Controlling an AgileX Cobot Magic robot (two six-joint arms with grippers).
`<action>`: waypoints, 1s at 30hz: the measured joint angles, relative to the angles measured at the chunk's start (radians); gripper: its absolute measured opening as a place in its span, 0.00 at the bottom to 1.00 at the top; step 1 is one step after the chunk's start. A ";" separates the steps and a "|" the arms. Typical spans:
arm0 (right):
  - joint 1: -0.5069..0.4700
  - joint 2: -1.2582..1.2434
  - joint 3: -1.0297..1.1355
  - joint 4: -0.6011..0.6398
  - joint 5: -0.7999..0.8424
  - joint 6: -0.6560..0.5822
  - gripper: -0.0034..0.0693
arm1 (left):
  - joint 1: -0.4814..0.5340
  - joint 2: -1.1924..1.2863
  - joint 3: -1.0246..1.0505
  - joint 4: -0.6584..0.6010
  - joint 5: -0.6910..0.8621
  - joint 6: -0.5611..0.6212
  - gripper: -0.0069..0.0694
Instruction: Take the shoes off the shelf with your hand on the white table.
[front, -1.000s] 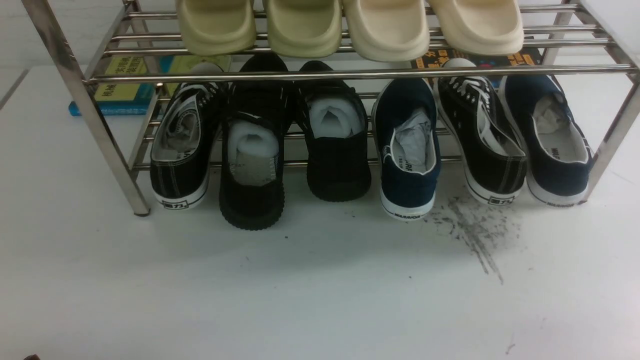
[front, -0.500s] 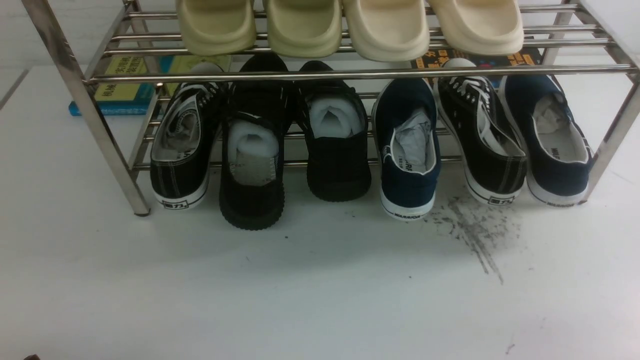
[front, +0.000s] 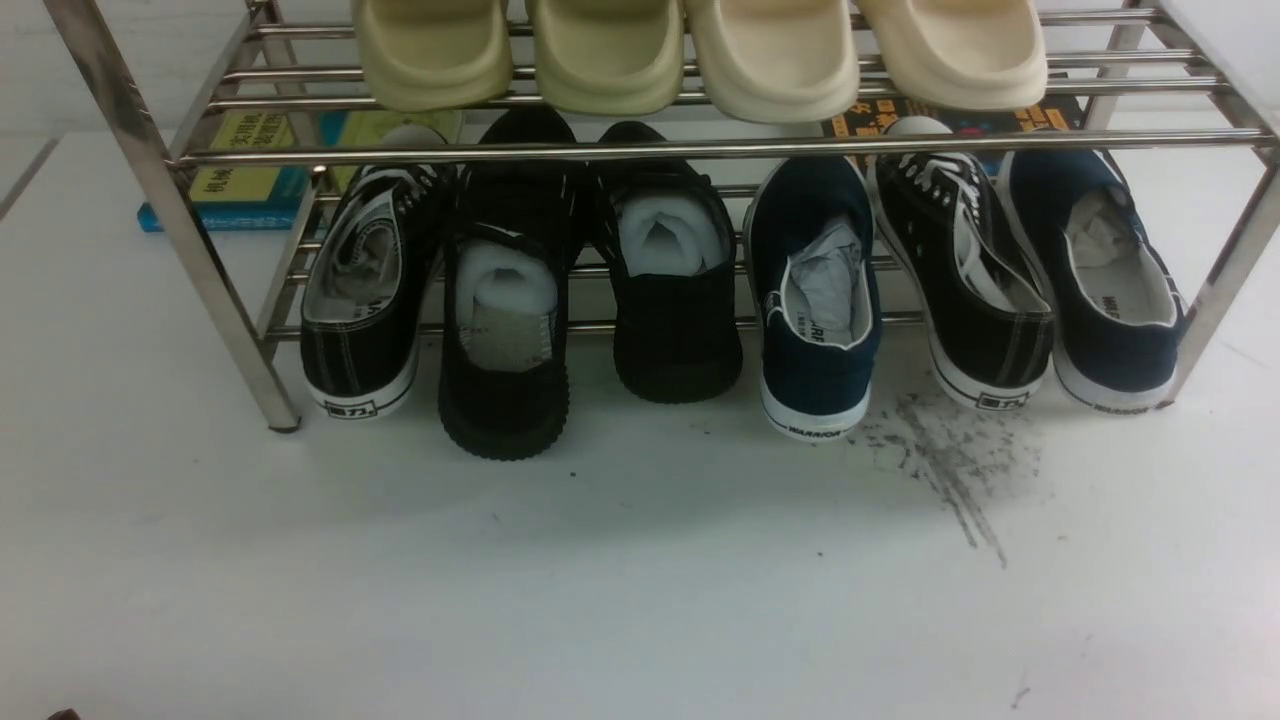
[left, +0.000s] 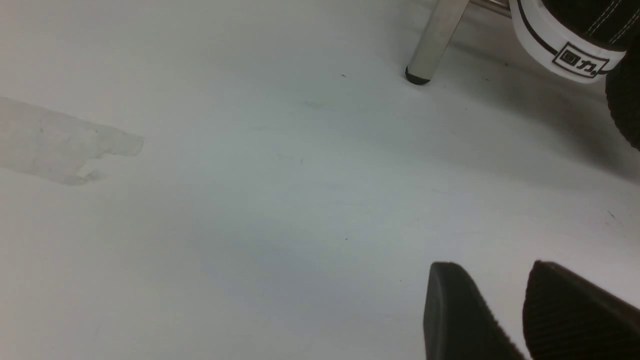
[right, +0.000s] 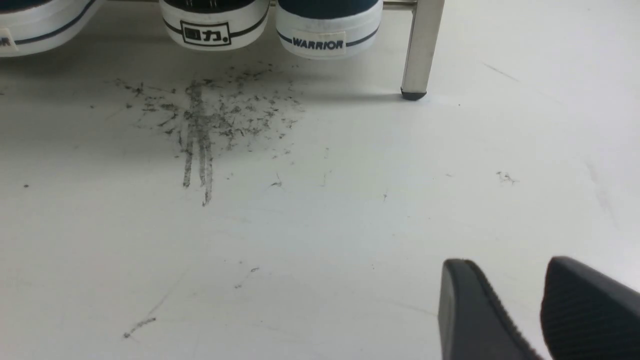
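Behind the shelf (front: 700, 150) rail, shoes (front: 810, 370) hide toes.

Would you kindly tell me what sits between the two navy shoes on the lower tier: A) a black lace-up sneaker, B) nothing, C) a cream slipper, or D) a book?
A: the black lace-up sneaker stands between the left navy shoe and the right navy shoe.

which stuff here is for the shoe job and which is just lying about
Job: navy shoes, shelf, table, left claw, right claw.

Lying about: black sneakers, black shoes, slippers, books.
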 joint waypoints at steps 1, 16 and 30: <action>0.000 0.000 0.000 0.000 0.000 0.000 0.38 | 0.000 0.000 0.000 0.000 0.000 0.000 0.40; 0.000 0.000 0.010 0.590 -0.053 0.249 0.38 | 0.000 0.000 0.000 0.000 0.000 0.000 0.40; 0.000 0.000 -0.010 1.059 -0.071 0.170 0.35 | 0.000 0.000 0.000 0.000 0.000 0.000 0.40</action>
